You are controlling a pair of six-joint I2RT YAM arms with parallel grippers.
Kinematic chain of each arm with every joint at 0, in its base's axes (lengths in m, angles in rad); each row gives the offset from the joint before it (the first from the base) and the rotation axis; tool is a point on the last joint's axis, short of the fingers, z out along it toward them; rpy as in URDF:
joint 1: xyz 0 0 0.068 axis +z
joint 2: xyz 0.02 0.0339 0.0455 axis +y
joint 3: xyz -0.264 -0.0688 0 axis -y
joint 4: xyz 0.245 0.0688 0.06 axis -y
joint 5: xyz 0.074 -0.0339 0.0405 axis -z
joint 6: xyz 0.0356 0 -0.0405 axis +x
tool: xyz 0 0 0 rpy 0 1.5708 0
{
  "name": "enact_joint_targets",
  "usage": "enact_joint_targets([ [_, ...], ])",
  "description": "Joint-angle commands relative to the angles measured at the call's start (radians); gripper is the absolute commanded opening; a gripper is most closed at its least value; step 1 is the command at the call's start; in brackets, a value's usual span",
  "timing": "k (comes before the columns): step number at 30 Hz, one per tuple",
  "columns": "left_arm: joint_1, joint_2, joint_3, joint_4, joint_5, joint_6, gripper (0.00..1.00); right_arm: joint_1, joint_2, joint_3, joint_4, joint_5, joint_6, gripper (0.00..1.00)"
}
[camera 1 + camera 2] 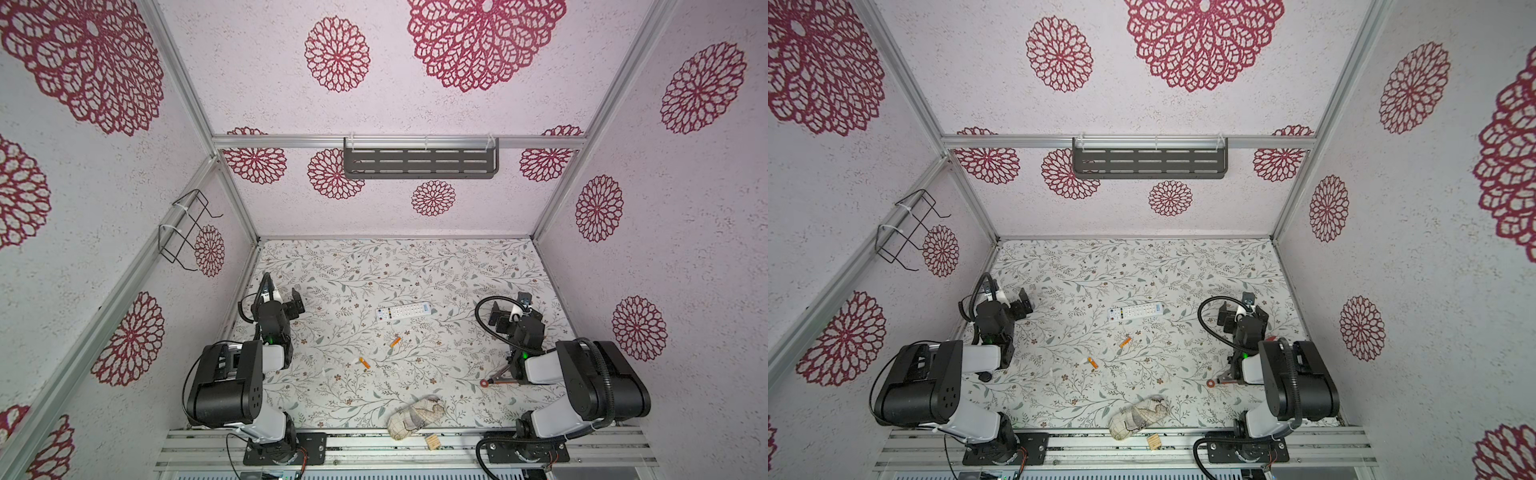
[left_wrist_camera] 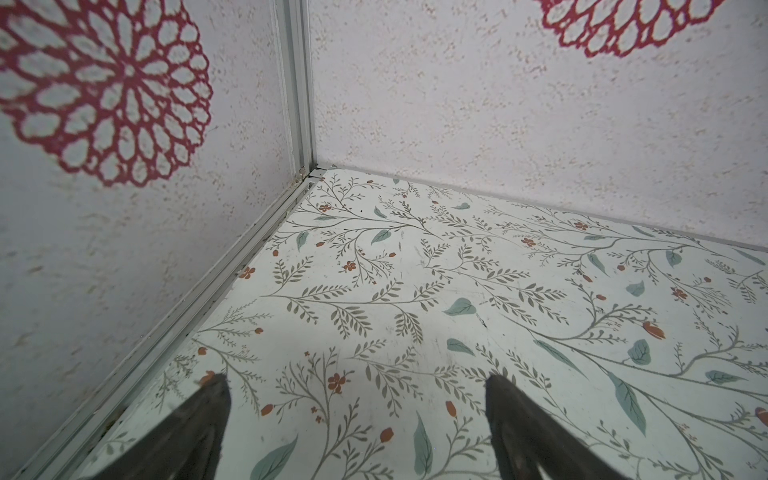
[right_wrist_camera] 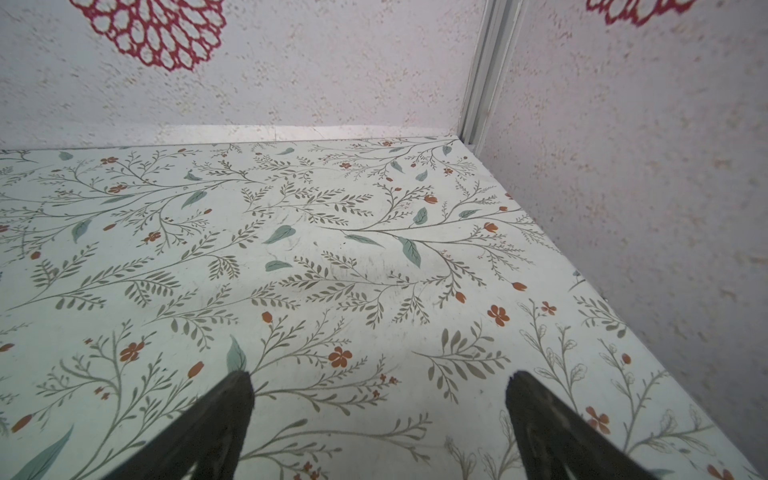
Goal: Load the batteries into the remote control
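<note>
While remote control [image 1: 402,311] lies buttons-up, batteries [image 1: 395,341] loose nearby: left tool [image 2: 356,380], right tool [image 3: 380,376] both wide, empty.

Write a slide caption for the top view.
Before loading: remote control lies buttons-up mid-table, two batteries loose nearer the arm bases, left end effector and right end effector open, empty.
</note>
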Motion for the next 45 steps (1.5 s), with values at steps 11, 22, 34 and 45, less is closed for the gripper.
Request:
enact_joint_targets([
  [11, -0.091, -0.154, 0.368, -0.829, -0.285, -0.211, 0.98, 0.067, -0.221, 0.305, -0.613, -0.354, -0.161, 0.99],
  [22, -0.268, -0.327, 0.652, -1.572, -0.145, -0.477, 0.98, 0.311, -0.058, 0.659, -1.164, -0.569, -0.478, 0.99],
  [34, -0.286, -0.644, 0.598, -1.725, 0.269, -0.321, 0.98, 0.537, 0.303, 1.125, -1.624, -0.435, -0.687, 0.99],
  [45, -0.284, -0.773, 0.523, -1.703, 0.282, -0.267, 0.98, 0.545, 0.505, 1.319, -1.767, -0.275, -0.733, 0.99],
])
